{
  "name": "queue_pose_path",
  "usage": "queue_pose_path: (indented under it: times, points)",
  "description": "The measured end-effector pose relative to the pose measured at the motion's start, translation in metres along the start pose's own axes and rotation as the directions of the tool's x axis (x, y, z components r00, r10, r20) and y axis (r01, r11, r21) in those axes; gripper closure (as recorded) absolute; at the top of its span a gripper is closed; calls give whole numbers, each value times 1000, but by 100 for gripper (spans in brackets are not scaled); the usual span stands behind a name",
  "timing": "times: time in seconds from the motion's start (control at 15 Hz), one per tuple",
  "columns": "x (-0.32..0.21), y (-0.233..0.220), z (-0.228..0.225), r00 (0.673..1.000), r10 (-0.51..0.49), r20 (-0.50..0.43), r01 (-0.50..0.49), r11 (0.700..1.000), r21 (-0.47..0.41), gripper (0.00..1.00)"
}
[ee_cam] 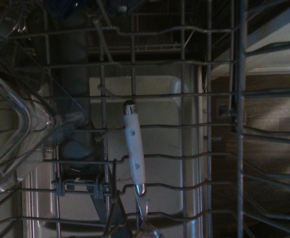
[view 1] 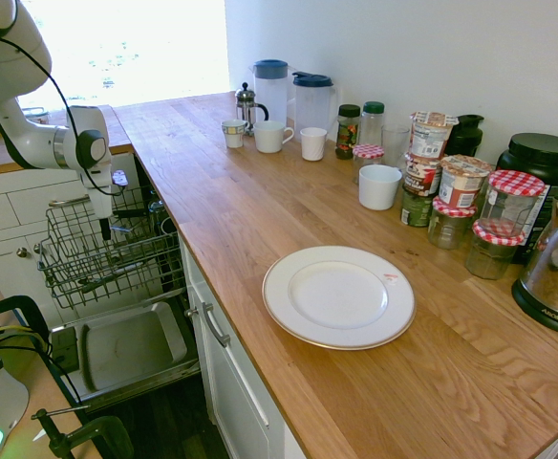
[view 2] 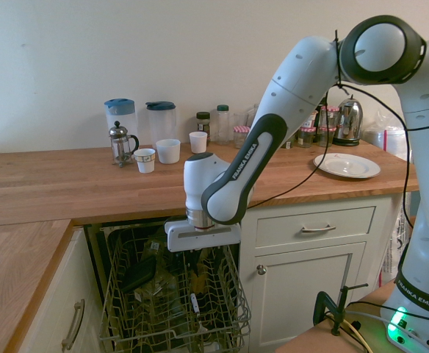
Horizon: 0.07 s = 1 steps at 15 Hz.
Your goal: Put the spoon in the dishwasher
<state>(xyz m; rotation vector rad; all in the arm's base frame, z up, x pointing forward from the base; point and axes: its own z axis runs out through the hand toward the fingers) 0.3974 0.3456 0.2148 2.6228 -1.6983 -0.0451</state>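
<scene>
The spoon (ee_cam: 134, 148) lies in the pulled-out rack (view 2: 126, 323) of the dishwasher (view 1: 126, 349), flat across the wires and about in the middle, with a clear container to its left. It has a white handle with metal at both ends. I judge it light and stiff, not fragile. The smooth handle is probably slippery, and the spoon is thin enough to slide between the wires. If I had to take it again, I would grasp the middle of the white handle, across its width. My pincer (view 2: 192, 261) hangs just above the rack, pointing down, over the spoon and apart from it. It grasps nothing. How far open it stands I cannot tell, because it is dark against the dark rack.
</scene>
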Motion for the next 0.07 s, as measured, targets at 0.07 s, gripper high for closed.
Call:
queue_pose_path:
  times: [0.07]
  points:
    - [-1, 4, -15, 1000, 5, -11, -5, 1000, 6, 0]
